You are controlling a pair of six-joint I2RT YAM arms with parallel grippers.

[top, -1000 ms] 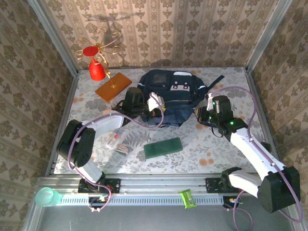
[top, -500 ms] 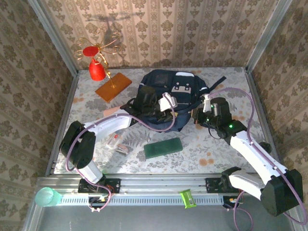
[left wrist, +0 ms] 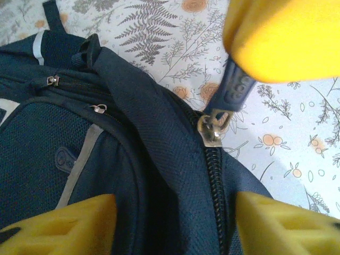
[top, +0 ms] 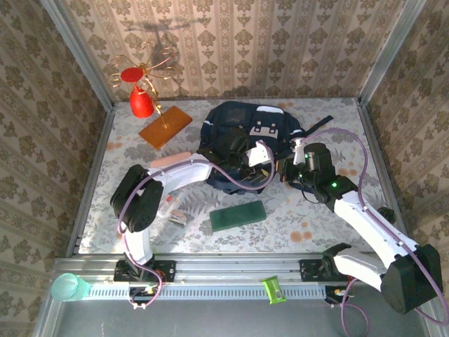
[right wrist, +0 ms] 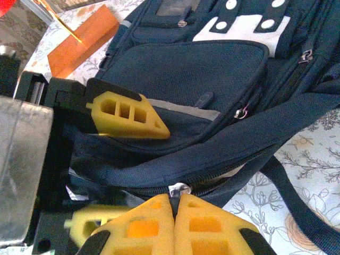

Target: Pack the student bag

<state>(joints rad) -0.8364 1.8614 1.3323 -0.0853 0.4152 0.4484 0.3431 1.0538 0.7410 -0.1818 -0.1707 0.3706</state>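
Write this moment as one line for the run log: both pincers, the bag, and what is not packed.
right pincer: shut on zip pull | left pincer: open over student bag | green case: outside the bag

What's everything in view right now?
large dark navy fabric backpack: 1, navy, white patch, back centre
zip pull: 1, navy, on backpack's main zip
flat green rectangular case: 1, green, near centre
flat orange board: 1, orange, back left
red cone and gold wire ornament: 1, red/gold, beside board
small clear-and-red item: 1, clear/red, left of case
teal plastic cup: 1, teal, on rail, left
small green object: 1, green, on rail
left gripper: 1, yellow fingers, open, straddling zip
right gripper: 1, yellow fingers, shut on zip pull
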